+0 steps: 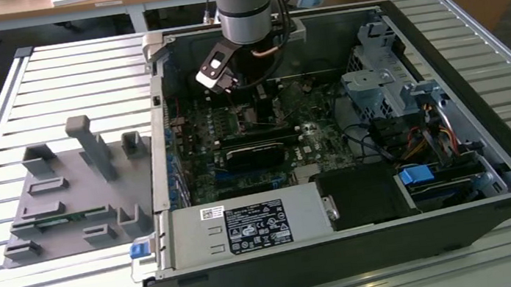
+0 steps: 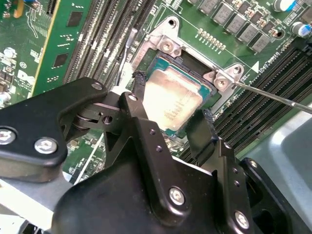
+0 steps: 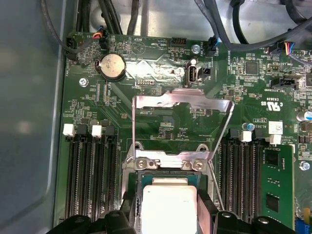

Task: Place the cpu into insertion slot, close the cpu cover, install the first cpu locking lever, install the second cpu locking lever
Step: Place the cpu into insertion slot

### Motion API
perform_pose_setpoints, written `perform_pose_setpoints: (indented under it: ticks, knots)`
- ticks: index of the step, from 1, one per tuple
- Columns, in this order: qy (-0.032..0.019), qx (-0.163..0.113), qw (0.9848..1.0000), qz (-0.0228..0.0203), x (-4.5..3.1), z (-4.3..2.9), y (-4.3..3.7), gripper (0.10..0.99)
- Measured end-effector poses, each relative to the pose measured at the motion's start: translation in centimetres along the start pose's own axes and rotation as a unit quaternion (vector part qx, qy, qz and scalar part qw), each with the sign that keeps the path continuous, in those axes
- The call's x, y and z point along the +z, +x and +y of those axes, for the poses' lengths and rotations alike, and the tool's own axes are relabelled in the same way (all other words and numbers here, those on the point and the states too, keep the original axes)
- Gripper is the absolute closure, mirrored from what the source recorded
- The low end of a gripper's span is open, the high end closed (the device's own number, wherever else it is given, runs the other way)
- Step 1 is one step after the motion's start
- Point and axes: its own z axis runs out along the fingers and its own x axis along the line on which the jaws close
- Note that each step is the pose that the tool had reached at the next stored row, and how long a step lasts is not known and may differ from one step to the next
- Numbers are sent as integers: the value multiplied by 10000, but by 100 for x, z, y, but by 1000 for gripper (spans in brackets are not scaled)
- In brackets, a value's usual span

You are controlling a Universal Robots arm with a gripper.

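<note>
The cpu, a pale silvery square chip, lies level in the insertion slot, whose silvery rim frames it on the green board. My gripper straddles it, open, one black finger beside each of two opposite edges. The first wrist view shows the same: cpu between fingers, slot rim just beyond. The cpu cover, a thin silvery frame, stands flipped open behind the slot. Thin wire levers stick out unlatched beside the slot. In the exterior view the gripper reaches down into the open computer case.
Memory slots flank the socket, and a coin battery sits behind the cover. A long black block, the grey power-supply box and drive cage crowd the case. A grey fixture plate lies at the exterior view's left.
</note>
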Motion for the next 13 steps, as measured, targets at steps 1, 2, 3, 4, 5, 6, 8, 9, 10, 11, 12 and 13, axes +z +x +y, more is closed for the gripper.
perform_pose_setpoints:
  ticks: [1, 2, 3, 4, 5, 6, 8, 9, 10, 11, 12, 13]
  knots:
    - [0, 0, 10000, 0, 2, 4, 0, 475]
    - [0, 3, 10000, -1, 3, 8, 0, 475]
    - [1, 5, 10000, -1, 4, 12, 0, 475]
    - [1, 5, 10000, -1, 4, 11, 0, 475]
    - [1, 6, 10000, 0, 4, 11, 0, 475]
    - [1, 6, 10000, 0, 1, 12, 0, 475]
    - [0, 5, 10000, 0, -23, 14, -1, 475]
    - [1, 6, 10000, 0, -43, 15, -3, 475]
    - [0, 6, 10000, 0, -61, 17, -4, 475]
    - [1, 6, 10000, 0, -81, 18, -5, 475]
    - [0, 5, 10000, 0, -97, 19, -7, 475]
    - [1, 5, 10000, 0, -105, 20, -11, 475]
